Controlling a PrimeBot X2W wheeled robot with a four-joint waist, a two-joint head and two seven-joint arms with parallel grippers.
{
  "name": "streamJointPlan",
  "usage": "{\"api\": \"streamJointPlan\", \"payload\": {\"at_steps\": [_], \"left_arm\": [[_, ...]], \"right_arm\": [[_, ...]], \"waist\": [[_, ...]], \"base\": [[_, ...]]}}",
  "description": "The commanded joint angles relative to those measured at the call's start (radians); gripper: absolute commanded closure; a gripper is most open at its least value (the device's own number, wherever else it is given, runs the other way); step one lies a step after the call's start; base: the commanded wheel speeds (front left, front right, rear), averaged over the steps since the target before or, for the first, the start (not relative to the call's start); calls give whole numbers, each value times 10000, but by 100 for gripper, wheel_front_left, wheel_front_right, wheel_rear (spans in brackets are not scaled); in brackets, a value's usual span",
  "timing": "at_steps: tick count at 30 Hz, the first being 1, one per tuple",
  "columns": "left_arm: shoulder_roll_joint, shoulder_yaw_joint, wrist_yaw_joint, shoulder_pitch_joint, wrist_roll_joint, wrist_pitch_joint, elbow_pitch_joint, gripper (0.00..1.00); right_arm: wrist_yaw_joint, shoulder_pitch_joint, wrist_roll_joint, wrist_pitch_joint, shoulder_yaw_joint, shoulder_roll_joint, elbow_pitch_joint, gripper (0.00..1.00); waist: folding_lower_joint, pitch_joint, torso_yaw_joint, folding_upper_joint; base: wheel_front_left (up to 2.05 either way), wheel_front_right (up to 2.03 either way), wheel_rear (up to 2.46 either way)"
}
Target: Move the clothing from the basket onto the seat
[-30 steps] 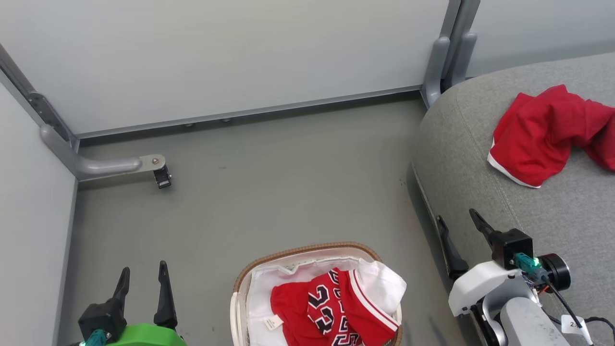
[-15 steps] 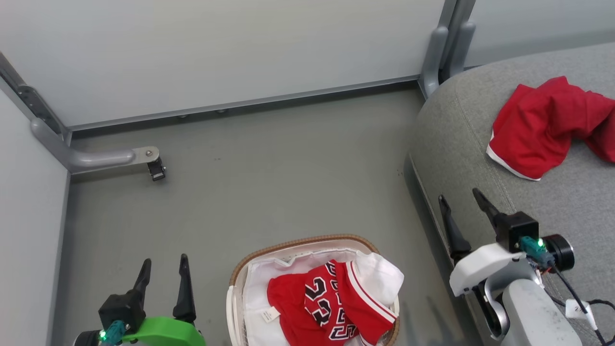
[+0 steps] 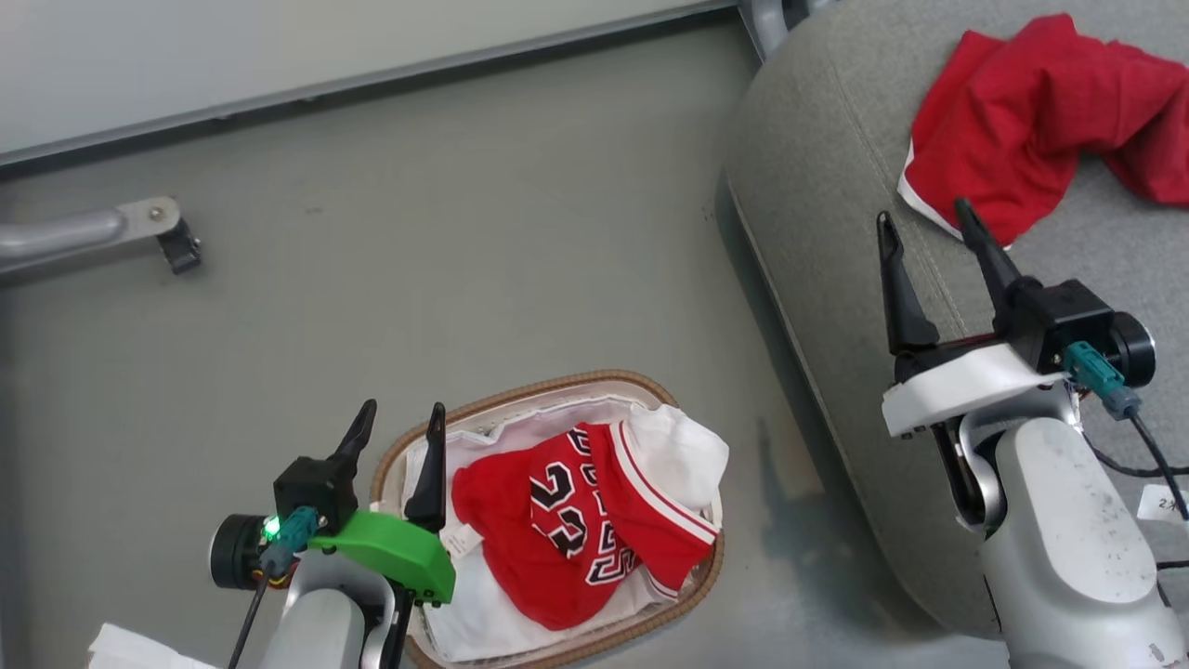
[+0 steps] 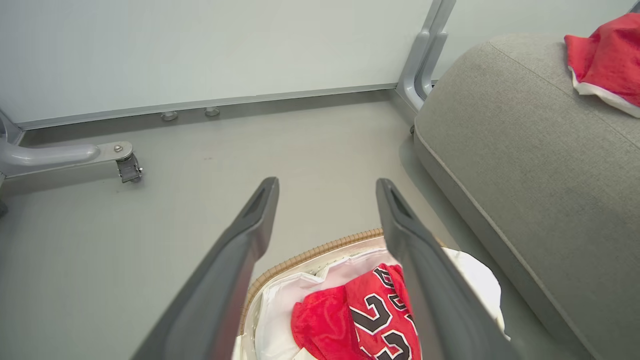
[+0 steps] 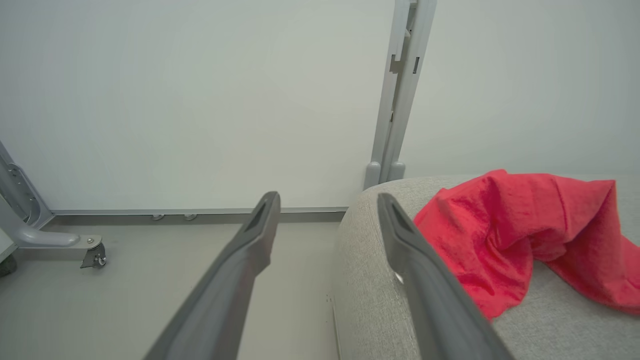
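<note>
Your left gripper (image 3: 403, 406) is open, its two dark fingers spread apart and holding nothing. In the head view it sits at the left edge of the basket (image 3: 520, 388), with one finger crossing the brown woven rim and the other over the grey floor (image 3: 418, 232) just outside it. The oval white basket stands on the floor, beside the couch cushion (image 3: 817, 186) but apart from it. Inside it lies a crumpled red jersey (image 3: 557, 520) with black, white-edged numerals and striped trim. The jersey rests on a white liner sheet (image 3: 683, 451) that bunches up over the basket's right side. Your right gripper (image 3: 921, 210) is also open and empty, held over the rounded left edge of the large grey cushion. Its fingertips point toward a plain red garment (image 3: 1012, 121) with a white hem, which lies rumpled on top of the cushion. From these views you cannot tell whether either gripper touches anything. A pale wall panel (image 3: 279, 46) runs behind the floor, and a grey metal leg (image 3: 93, 232) with a small caster reaches in from the left.
</note>
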Motion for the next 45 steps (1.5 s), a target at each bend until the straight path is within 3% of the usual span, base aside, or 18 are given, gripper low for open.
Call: {"api": "streamJointPlan", "payload": {"at_steps": [1, 11, 20, 27, 40, 45], "left_arm": [[49, -54, -41, -371, 38, -6, 159, 0], [65, -1325, -166, -2293, -419, -8, 2439, 0], [68, -3821, -172, -4003, -1870, 7, 4622, 0], [61, -5370, -173, -4978, -2830, 100, 5498, 0], [61, -6365, -174, -6073, -4400, 64, 6076, 0], [58, -6842, 138, -6322, -4453, 160, 6515, 0]], "right_arm": [[-14, -215, 87, -13, 10, 29, -156, 0], [-14, -1009, 289, -11, -32, 197, -1246, 0], [-14, -1323, 270, -11, -109, 242, -1897, 0], [-14, -1503, 374, -11, -27, 245, -2142, 0], [-14, -1471, 371, -13, -169, 240, -2197, 0], [-14, -1529, 340, -11, -192, 239, -2168, 0]], "waist": [[0, 1197, -1017, 38], [0, 3150, -1747, 38], [0, 4442, -1934, 38], [0, 5141, -2047, 38], [0, 5662, -2064, 38], [0, 5722, -2008, 38]], "base": [[0, 0, 0], [0, 0, 0], [0, 0, 0], [0, 0, 0], [0, 0, 0], [0, 0, 0]]}}
